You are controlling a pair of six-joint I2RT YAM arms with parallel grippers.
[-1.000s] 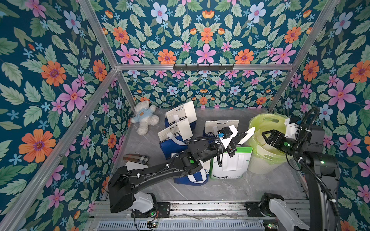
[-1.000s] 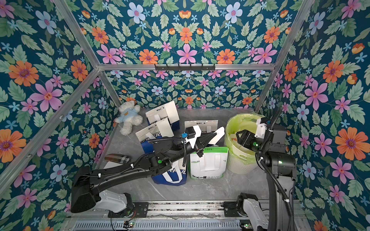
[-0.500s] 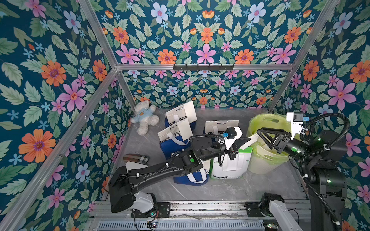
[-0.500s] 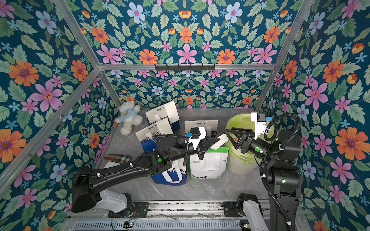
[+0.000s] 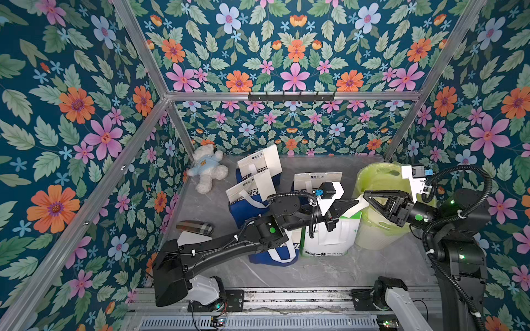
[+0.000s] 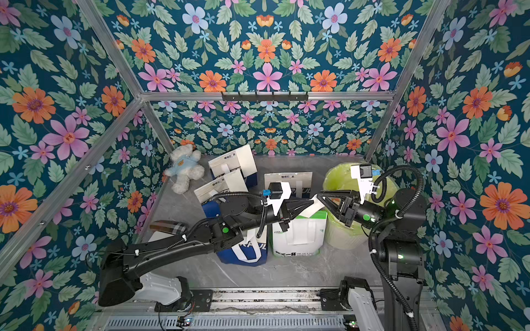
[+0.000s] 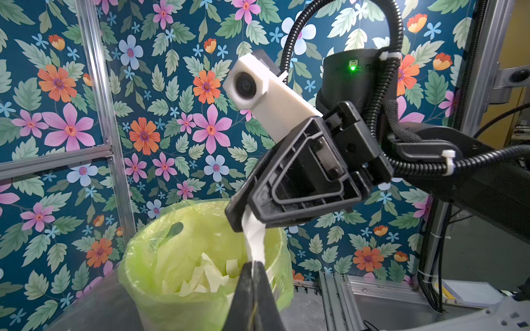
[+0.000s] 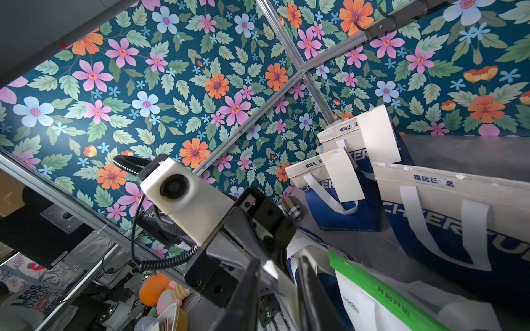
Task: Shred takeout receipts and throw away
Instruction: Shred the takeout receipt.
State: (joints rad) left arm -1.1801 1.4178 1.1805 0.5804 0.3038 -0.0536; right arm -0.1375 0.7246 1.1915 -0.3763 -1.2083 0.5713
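Now the left tool [image 5: 355, 202] is closed flat on a white receipt strip [image 5: 360, 201], which it holds in the air just beside the rim of the bin [image 5: 372, 178] with the green liner. The right tool [image 5: 366, 195] is at the other end of this strip. Both top views show the two arms meeting tip to tip above the desk [image 5: 315, 272], but the paper looks small there.

The left wrist view shows it better. The strip [image 7: 253, 243] rises from the shut left tool [image 7: 253, 268] into the right tool [image 7: 247, 221], over the open bin [image 7: 143, 286]. This view also looks best inside the bin, where torn white scraps [image 7: 206, 276] lie on the liner. In the right wrist view the right tool [image 8: 278, 259] has a gap between its jaws, and the paper is in this gap. I cannot tell whether they pinch it.

Only the right wrist view makes the writing readable. The blue bags [image 8: 447, 258] carry big white letters, about "CHEER", and blue Chinese characters on the white top band. The white and green bag [image 8: 372, 309] has the word "COOL". Two whole slips [image 8: 378, 134] hang on the two rear bags.

One second ago the right arm was folded back over the bin, well apart from the strip. Half a second ago it reached out with wide jaws. Now the jaws are narrower and stand around the strip's end. The left tool has kept its grip.
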